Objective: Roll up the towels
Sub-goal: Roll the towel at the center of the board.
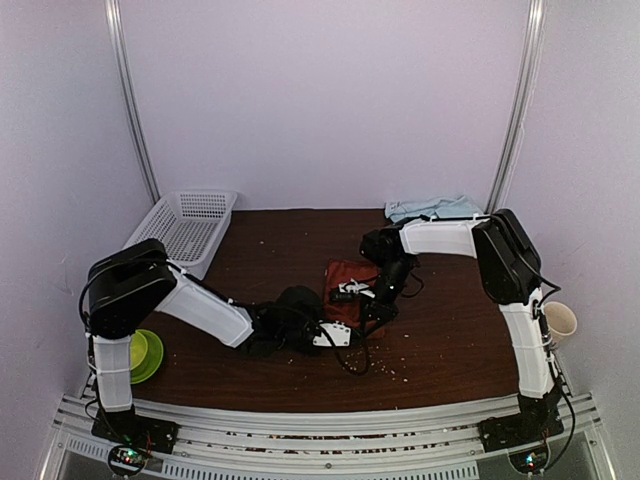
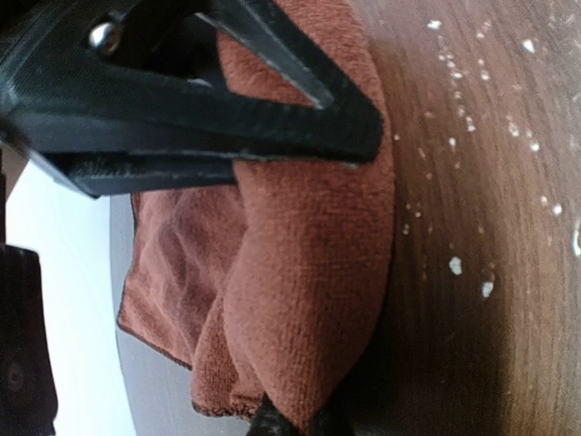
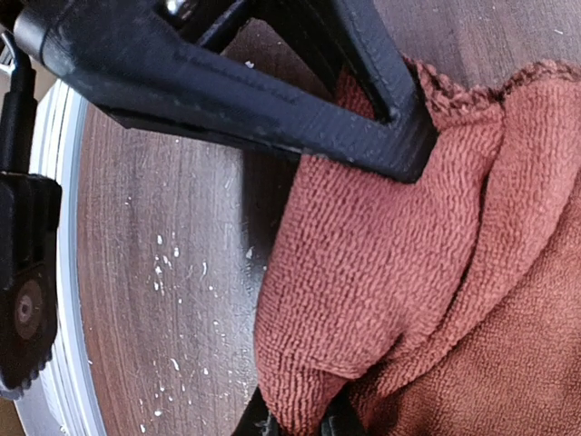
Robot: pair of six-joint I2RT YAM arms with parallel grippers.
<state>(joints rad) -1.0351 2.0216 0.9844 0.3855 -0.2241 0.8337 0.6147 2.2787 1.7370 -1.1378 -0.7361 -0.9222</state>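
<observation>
Left gripper (image 2: pixel 318 282) and right gripper (image 3: pixel 349 291): at red towel (image 1: pixel 350 275), middle of table (image 1: pixel 450 340), left clamped on a fold, right opening to let go of its fold, probably to start an even roll. Blue towel (image 1: pixel 432 207): crumpled at far edge, waiting.

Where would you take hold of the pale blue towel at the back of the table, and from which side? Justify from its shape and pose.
Pinch a raised fold along the near edge of the pale blue towel, coming from above on the near side. It lies crumpled against the back wall, so folds stand up to grip and the far side looks blocked.
</observation>
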